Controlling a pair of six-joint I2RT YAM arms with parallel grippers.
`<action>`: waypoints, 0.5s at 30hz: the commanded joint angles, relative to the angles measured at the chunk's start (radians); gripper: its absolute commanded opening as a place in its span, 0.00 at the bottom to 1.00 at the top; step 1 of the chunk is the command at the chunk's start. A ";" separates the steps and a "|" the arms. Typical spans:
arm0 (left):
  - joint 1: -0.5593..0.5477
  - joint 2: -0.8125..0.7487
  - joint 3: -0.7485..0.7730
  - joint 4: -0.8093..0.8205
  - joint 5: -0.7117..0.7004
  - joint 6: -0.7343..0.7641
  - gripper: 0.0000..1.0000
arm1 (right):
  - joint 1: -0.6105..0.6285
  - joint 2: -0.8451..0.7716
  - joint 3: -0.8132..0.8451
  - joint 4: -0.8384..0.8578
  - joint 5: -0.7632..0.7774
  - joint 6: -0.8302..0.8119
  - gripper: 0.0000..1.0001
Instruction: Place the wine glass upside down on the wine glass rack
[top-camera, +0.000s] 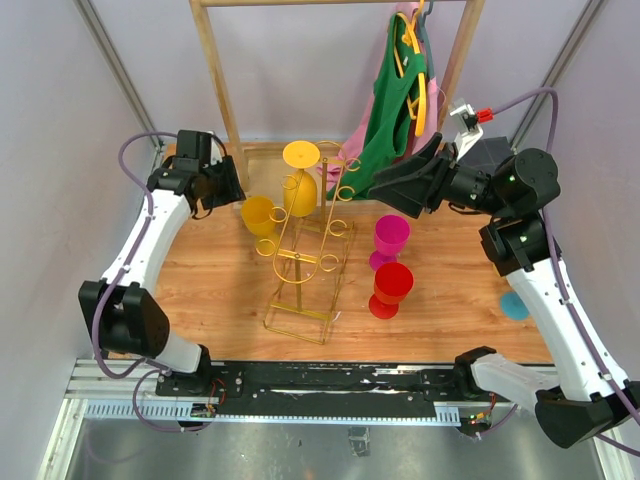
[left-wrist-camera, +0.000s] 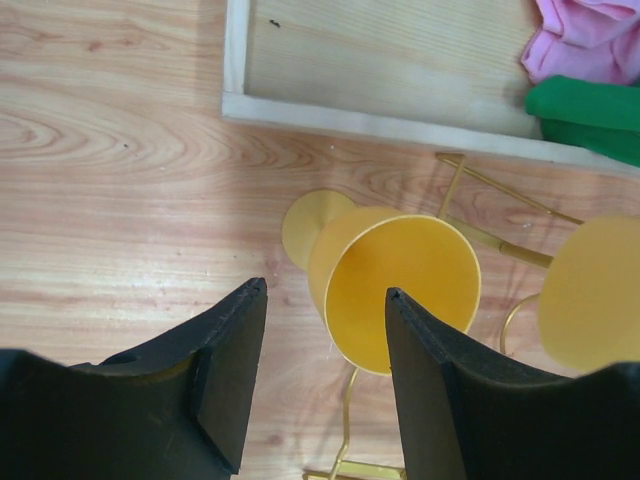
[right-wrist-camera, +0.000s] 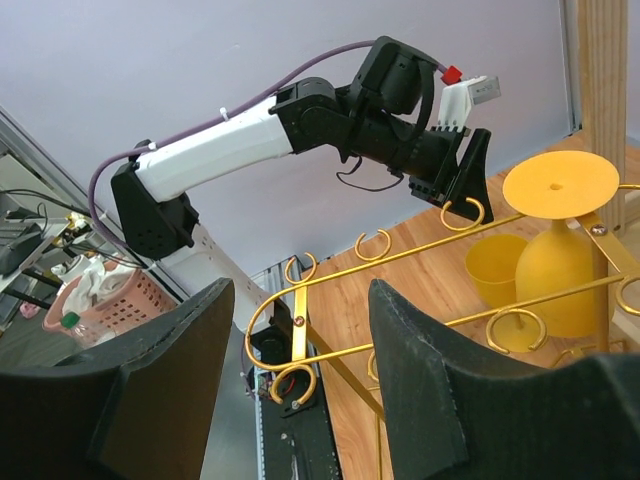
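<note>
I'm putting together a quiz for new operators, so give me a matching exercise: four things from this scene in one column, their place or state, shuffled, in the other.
Things:
1. red glass
2. magenta glass
3. green garment
4. gold rack

Place or state:
A. hangs on the wooden rail
B. carries an upside-down yellow glass
C. upright glass nearest the arm bases
D. upright glass closest to the right gripper

Pairs: 1-C, 2-D, 3-A, 4-B.

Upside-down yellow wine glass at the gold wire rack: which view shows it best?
Right wrist: side-on, the upside-down yellow wine glass shows foot up, bowl down. Top external sees it steeply from above; left wrist catches only part of its bowl.
</note>
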 joint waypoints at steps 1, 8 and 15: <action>-0.019 0.028 0.038 -0.005 -0.071 0.033 0.55 | -0.010 -0.011 -0.005 -0.006 -0.023 -0.055 0.58; -0.087 0.084 0.059 -0.024 -0.095 0.037 0.47 | -0.013 -0.007 -0.021 -0.018 -0.018 -0.070 0.58; -0.106 0.109 0.051 -0.043 -0.125 0.040 0.47 | -0.027 -0.009 -0.030 -0.022 -0.023 -0.075 0.58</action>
